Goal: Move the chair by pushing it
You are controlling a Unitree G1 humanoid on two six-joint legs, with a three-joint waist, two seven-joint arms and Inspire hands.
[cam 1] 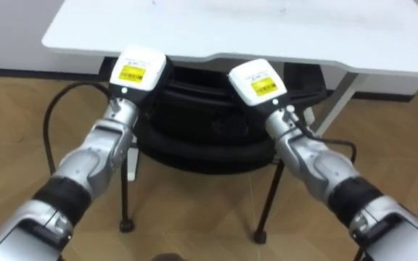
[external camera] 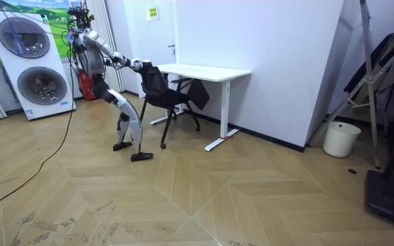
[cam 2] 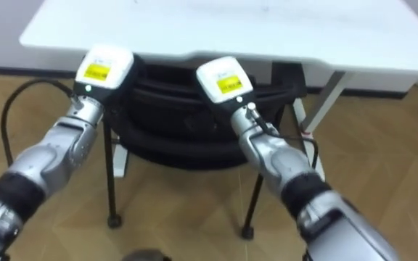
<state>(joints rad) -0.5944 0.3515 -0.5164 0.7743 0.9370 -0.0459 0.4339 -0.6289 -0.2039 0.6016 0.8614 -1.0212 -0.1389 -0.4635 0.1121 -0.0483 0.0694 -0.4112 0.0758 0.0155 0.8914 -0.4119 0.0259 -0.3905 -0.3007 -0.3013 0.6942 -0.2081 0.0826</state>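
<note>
A black chair with thin black legs stands in front of me, its seat partly under the white desk. My left hand rests against the left top of the chair's back. My right hand rests against the right top. Both hands show me their white backs with yellow labels. In the room view I stand leaning forward at the chair, on the room view's left of it, arms stretched out to its back, with the desk beyond it.
The desk's white leg slants down to the right of the chair. Two stacked washing machines stand behind me against the wall. A white bin and a metal rack are far off at the room view's right. Wooden floor lies all round.
</note>
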